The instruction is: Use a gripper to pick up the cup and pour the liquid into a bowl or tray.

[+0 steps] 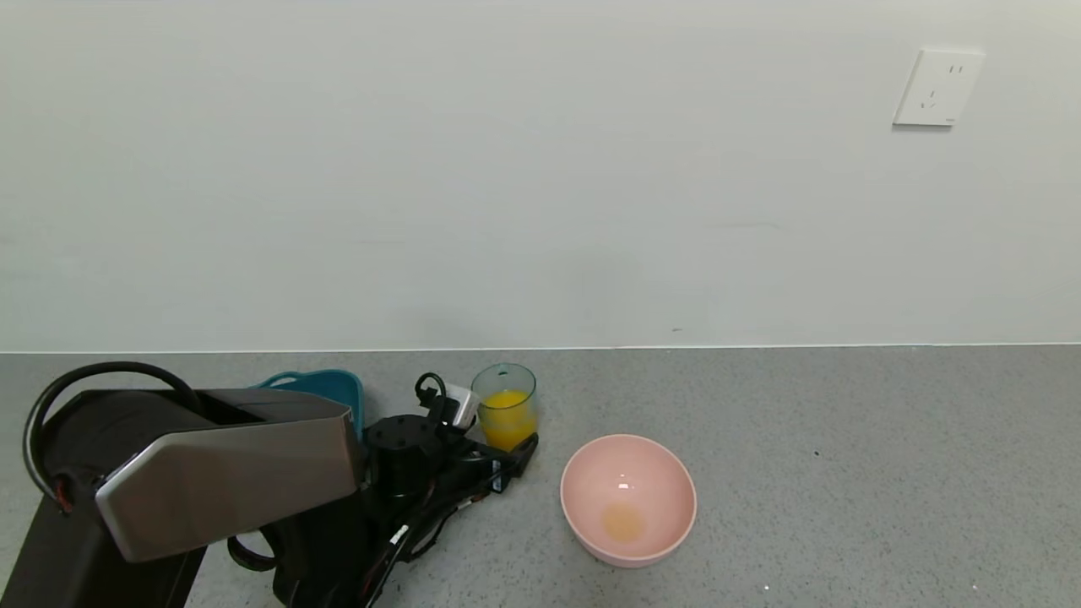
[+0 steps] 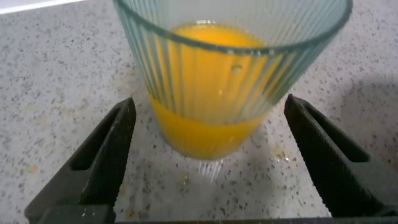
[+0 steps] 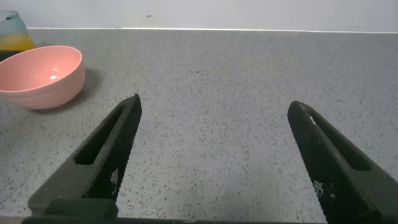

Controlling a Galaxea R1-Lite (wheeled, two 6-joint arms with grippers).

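The ribbed pale blue-green cup [image 1: 505, 397] stands upright on the grey counter, about half full of orange liquid [image 1: 507, 420]. My left gripper [image 1: 498, 439] is open around the cup's base. In the left wrist view the cup [image 2: 230, 56] and liquid [image 2: 205, 118] sit between the two black fingers [image 2: 109, 155], with a gap on each side. The pink bowl [image 1: 629, 498] stands to the right of the cup and holds a small orange puddle at its bottom. My right gripper [image 3: 214, 102] is open and empty over bare counter, with the bowl [image 3: 40, 74] farther off.
A dark teal tub [image 1: 325, 387] stands behind my left arm, mostly hidden by it. The white wall runs along the counter's back edge, with a socket [image 1: 937, 87] at the upper right. Grey counter [image 1: 844, 473] spreads to the right of the bowl.
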